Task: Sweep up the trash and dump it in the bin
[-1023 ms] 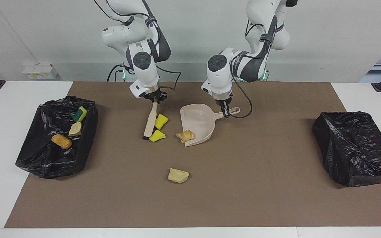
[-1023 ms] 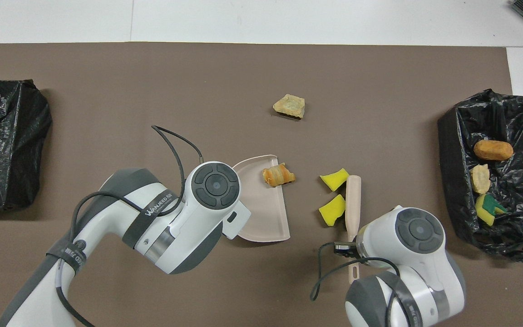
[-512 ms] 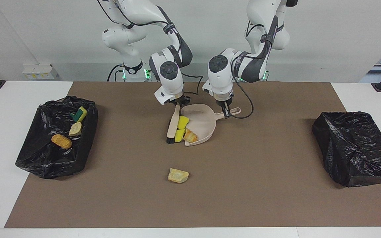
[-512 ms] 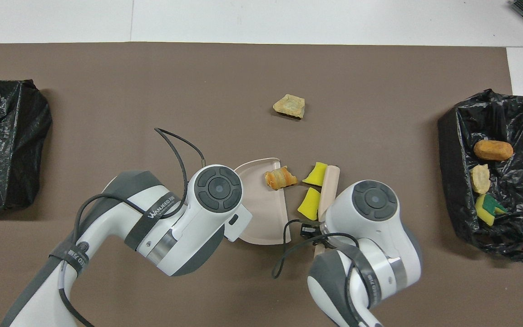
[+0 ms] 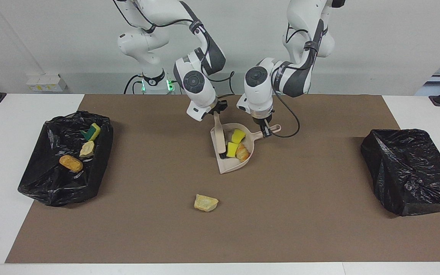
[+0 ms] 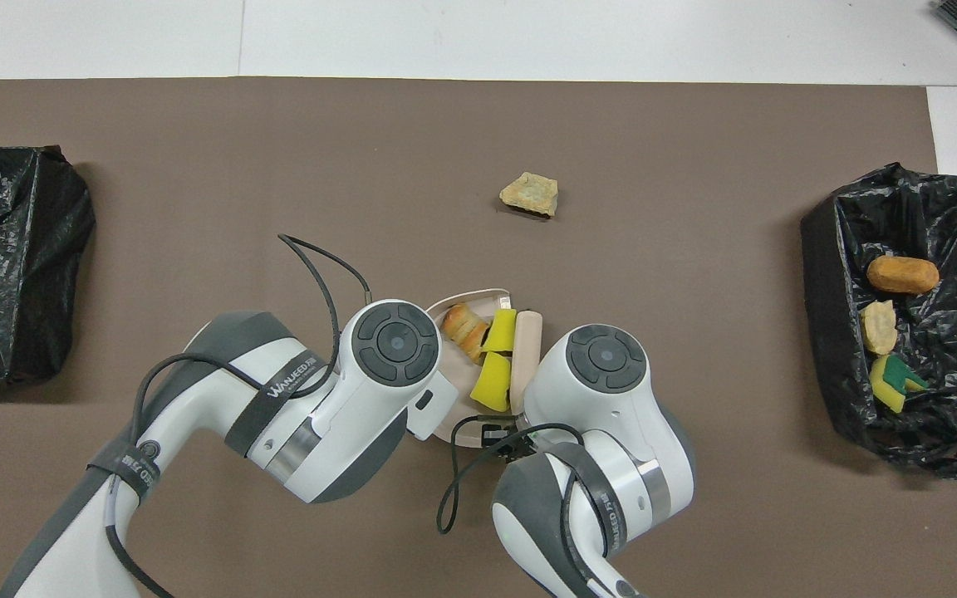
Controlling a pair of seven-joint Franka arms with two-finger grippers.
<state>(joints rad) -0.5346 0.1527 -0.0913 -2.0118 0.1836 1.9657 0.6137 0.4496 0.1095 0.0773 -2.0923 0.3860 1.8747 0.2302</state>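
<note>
My left gripper (image 5: pixel 264 129) is shut on the handle of the beige dustpan (image 5: pixel 229 165), which rests on the brown mat. My right gripper (image 5: pixel 217 113) is shut on the beige brush (image 5: pixel 220 139), whose head lies inside the pan. Two yellow sponge pieces (image 5: pixel 238 135) (image 5: pixel 232 149) and a golden-brown pastry bit (image 5: pixel 243 152) lie in the pan beside the brush. In the overhead view the sponges (image 6: pixel 491 382), the pastry (image 6: pixel 463 326) and the brush (image 6: pixel 526 345) show between the two wrists. One tan bread chunk (image 5: pixel 206 203) (image 6: pixel 530 193) lies loose on the mat, farther from the robots.
A black-lined bin (image 5: pixel 44 179) (image 6: pixel 827 332) at the right arm's end holds a golden-brown piece (image 5: pixel 71 163), a pale chunk (image 5: pixel 87 149) and a green-backed sponge (image 5: pixel 91 132). A second black-lined bin (image 5: pixel 411 172) (image 6: pixel 5 266) stands at the left arm's end.
The right gripper swept the brush toward the left arm's end and pushed both yellow sponges and the pastry deep into the dustpan. The pan shifted and turned slightly.
</note>
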